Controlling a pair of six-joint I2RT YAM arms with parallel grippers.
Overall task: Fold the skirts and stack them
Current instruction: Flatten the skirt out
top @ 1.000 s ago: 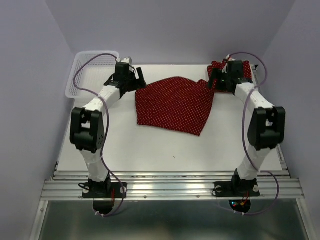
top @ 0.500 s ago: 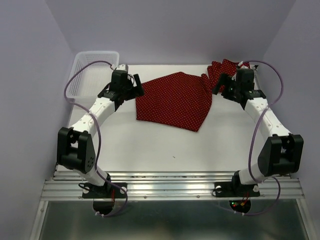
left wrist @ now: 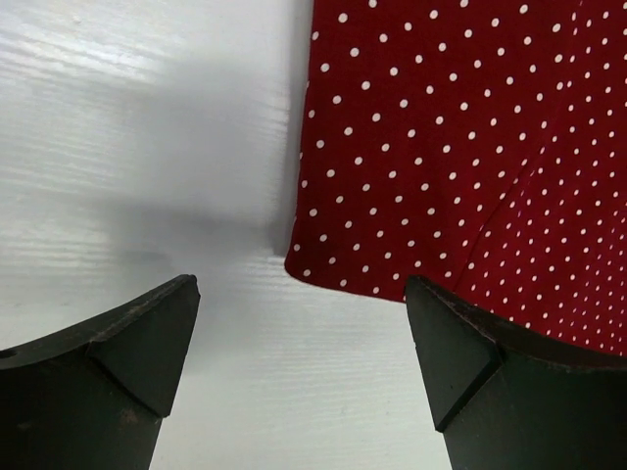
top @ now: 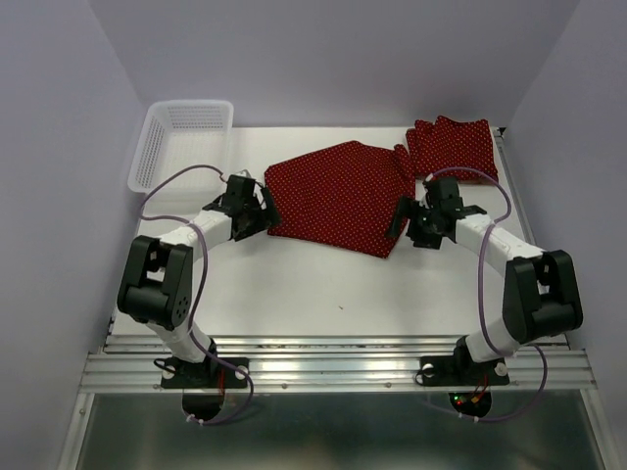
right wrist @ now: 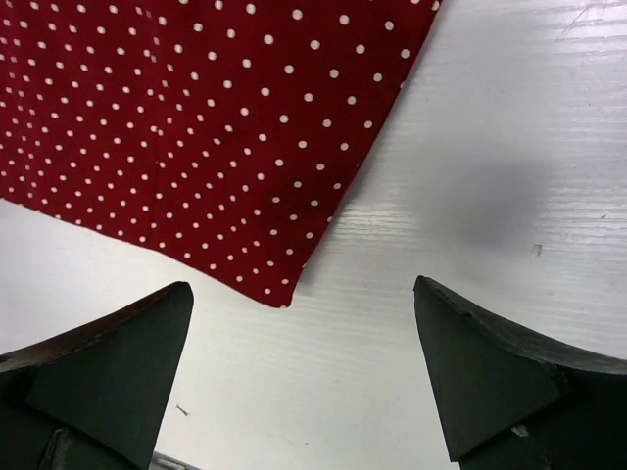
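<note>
A dark red skirt with tiny white dots (top: 338,198) lies spread flat in the middle of the white table. My left gripper (top: 263,211) is open and empty just off its near-left corner (left wrist: 338,272). My right gripper (top: 402,221) is open and empty just off its near-right corner (right wrist: 274,289). A second dotted skirt (top: 453,145) lies folded at the far right. No plaid skirt is in view.
A white lattice basket (top: 182,142) stands at the table's far left corner. The table (top: 323,294) ends at a metal rail near the arm bases. Purple walls close in the left, right and back sides.
Both arms have drawn back from the skirt's far corners to its near corners and come down low over the table. The skirt now lies flatter.
</note>
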